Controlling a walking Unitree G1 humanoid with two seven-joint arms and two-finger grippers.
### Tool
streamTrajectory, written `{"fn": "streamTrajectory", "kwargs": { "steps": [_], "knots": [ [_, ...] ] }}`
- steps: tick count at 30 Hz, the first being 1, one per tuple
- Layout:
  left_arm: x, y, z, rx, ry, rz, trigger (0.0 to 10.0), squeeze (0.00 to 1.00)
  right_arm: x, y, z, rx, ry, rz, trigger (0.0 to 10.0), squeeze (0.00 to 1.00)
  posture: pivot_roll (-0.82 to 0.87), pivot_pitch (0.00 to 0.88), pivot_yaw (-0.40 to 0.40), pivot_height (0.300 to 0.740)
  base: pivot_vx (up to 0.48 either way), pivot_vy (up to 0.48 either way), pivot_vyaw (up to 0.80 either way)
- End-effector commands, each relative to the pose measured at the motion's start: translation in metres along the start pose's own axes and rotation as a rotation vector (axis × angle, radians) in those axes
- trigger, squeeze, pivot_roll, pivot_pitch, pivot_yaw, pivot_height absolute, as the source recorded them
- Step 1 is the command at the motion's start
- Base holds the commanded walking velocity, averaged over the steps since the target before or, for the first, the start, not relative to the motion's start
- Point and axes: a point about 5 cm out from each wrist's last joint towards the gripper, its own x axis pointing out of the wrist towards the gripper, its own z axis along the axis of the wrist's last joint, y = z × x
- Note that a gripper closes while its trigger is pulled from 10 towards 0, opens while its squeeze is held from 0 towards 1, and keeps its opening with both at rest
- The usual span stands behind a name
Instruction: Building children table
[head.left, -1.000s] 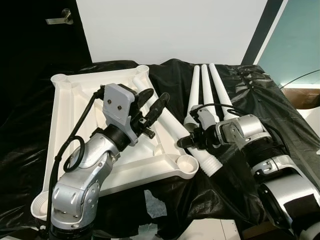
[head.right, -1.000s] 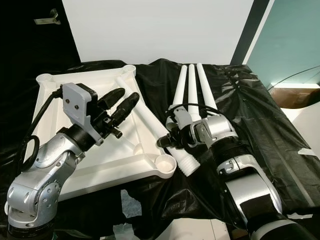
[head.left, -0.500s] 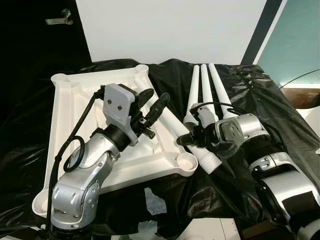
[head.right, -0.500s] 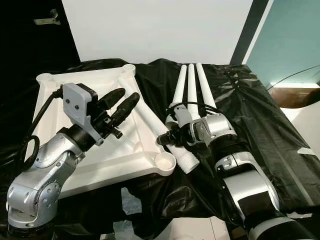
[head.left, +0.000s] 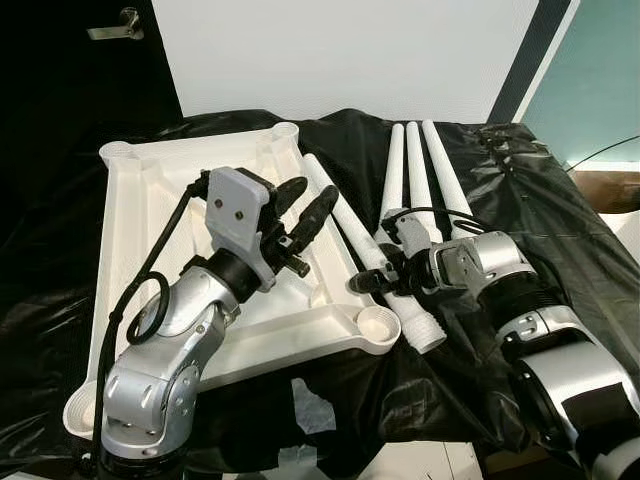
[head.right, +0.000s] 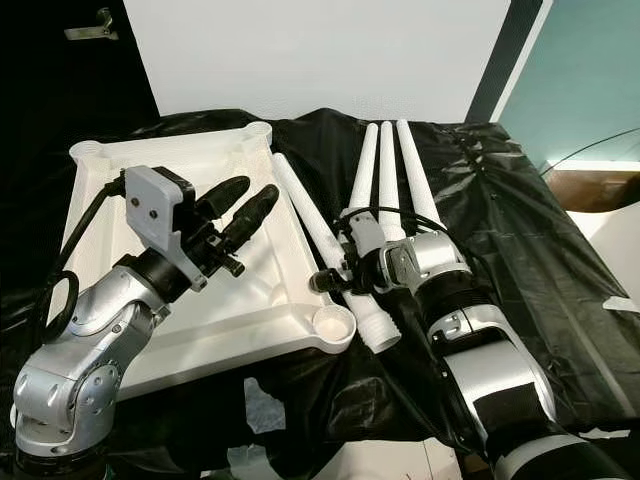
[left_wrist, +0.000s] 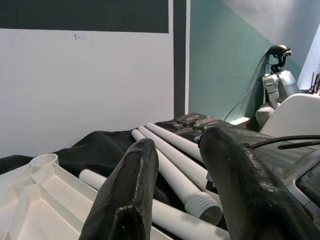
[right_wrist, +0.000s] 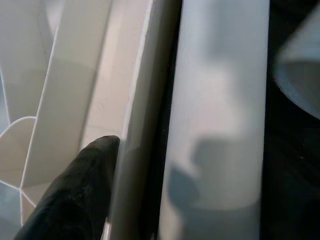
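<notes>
The white children's tabletop (head.left: 150, 200) lies upside down on black cloth, with round sockets at its corners, one at the near right (head.left: 378, 322). One white table leg (head.left: 335, 205) lies along the outside of its right rim, threaded end (head.left: 430, 335) towards me. My right gripper (head.left: 372, 283) is open around this leg near that end. In the right wrist view one black finger (right_wrist: 75, 200) sits by the rim, beside the leg (right_wrist: 220, 125). Three more legs (head.left: 415, 170) lie side by side further right. My left gripper (head.left: 315, 188) hovers open above the tabletop, holding nothing.
Crumpled black cloth (head.left: 560, 220) covers the work surface, which ends close in front of me. A white wall (head.left: 350, 50) and a dark door (head.left: 60, 80) stand behind, with a teal wall (head.left: 600, 80) at the right. Another robot (left_wrist: 275, 80) stands in the background.
The leg's far end has swung right, off the tabletop and outside its right rim, with my right gripper open around the leg. My left arm has stayed put.
</notes>
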Motion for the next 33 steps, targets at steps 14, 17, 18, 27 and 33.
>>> {"fn": "streamTrajectory", "kwargs": {
  "steps": [14, 17, 18, 27, 33],
  "knots": [
    [-0.002, -0.001, 0.002, -0.003, -0.001, 0.022, 10.0, 0.00, -0.024, -0.008, 0.029, 0.050, -0.267, -0.006, 10.0, 0.00, 0.15, 0.069, -0.059, 0.740, 0.000, 0.000, 0.00],
    [-0.002, -0.001, 0.001, -0.004, -0.001, 0.017, 10.0, 0.00, -0.026, -0.010, 0.027, 0.048, -0.269, -0.015, 10.0, 0.00, 0.15, 0.070, -0.056, 0.740, 0.000, 0.000, 0.00],
    [-0.002, -0.001, 0.001, -0.004, -0.001, 0.017, 10.0, 0.00, -0.026, -0.010, 0.027, 0.048, -0.269, -0.015, 10.0, 0.00, 0.15, 0.070, -0.056, 0.740, 0.000, 0.000, 0.00],
    [-0.001, -0.001, 0.001, -0.005, -0.001, 0.012, 10.0, 0.00, -0.032, -0.015, 0.021, 0.087, -0.248, -0.024, 10.0, 0.00, 0.15, 0.070, -0.053, 0.740, 0.000, 0.000, 0.00],
    [0.000, -0.001, 0.001, -0.005, 0.001, 0.008, 10.0, 0.00, -0.034, -0.016, 0.007, 0.020, -0.092, -0.058, 10.0, 0.00, 0.14, 0.070, -0.049, 0.740, 0.000, 0.000, 0.00]
  ]
}}
